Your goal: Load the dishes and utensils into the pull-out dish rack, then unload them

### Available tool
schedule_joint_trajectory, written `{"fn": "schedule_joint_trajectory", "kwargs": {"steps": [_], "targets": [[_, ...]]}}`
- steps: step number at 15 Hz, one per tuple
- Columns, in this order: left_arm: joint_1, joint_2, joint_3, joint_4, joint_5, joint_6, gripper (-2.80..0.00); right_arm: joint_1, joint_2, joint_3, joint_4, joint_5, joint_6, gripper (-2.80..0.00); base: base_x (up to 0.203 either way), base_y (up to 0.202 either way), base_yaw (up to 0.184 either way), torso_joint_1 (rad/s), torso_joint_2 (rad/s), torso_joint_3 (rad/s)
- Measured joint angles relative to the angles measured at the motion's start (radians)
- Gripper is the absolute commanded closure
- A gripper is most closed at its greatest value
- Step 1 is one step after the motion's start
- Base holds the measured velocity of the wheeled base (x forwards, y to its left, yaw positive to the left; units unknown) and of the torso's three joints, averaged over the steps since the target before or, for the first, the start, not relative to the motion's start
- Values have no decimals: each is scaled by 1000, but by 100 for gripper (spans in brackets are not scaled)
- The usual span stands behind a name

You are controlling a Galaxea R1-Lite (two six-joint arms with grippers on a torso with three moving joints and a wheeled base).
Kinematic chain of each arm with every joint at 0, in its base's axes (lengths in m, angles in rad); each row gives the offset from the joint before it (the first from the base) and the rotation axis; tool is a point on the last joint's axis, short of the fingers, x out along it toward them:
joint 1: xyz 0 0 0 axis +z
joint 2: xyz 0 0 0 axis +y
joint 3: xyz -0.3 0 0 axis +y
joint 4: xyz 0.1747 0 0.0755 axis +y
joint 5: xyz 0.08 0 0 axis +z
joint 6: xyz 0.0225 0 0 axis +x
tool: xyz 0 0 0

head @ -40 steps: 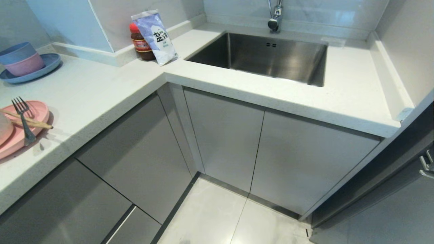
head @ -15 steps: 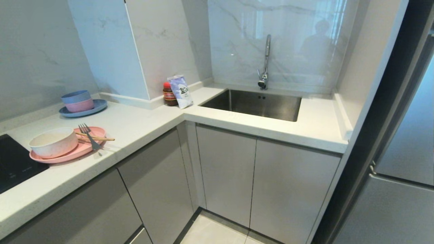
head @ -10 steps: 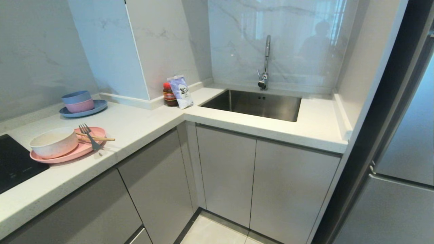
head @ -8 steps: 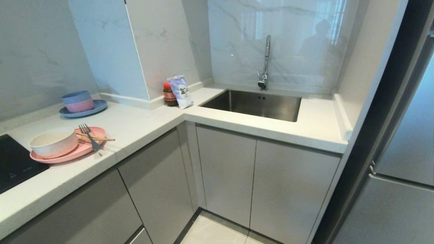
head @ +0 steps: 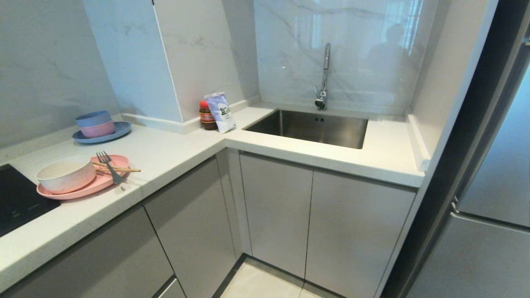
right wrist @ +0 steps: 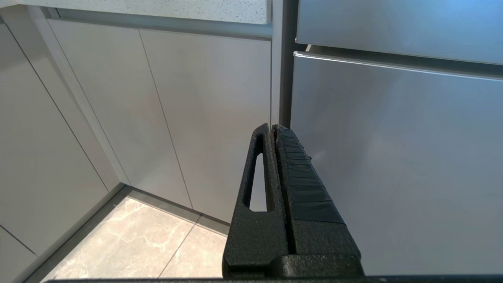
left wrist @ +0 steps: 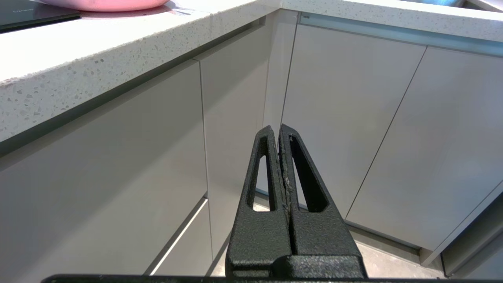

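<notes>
Your left gripper [left wrist: 278,131] and right gripper [right wrist: 272,129] are both pressed together, empty, facing cabinet fronts. The far pouch [head: 221,111] bears Chinese characters; the jar [head: 205,116] label is unreadable.

sink [head: 314,126]: brushed metal | countertop [head: 174,151]: speckled stone | chopsticks [head: 120,169]: wood | wall [head: 352,49]: glossy marble
</notes>
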Motion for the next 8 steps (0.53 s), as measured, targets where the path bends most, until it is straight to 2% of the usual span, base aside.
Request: {"fn": "schedule_joint_trajectory", "kwargs": {"steps": [8], "targets": [[0, 0, 0, 0, 0, 0, 0, 0, 0, 0, 0, 0, 0, 0, 0, 0, 0, 0, 0, 0]]}}
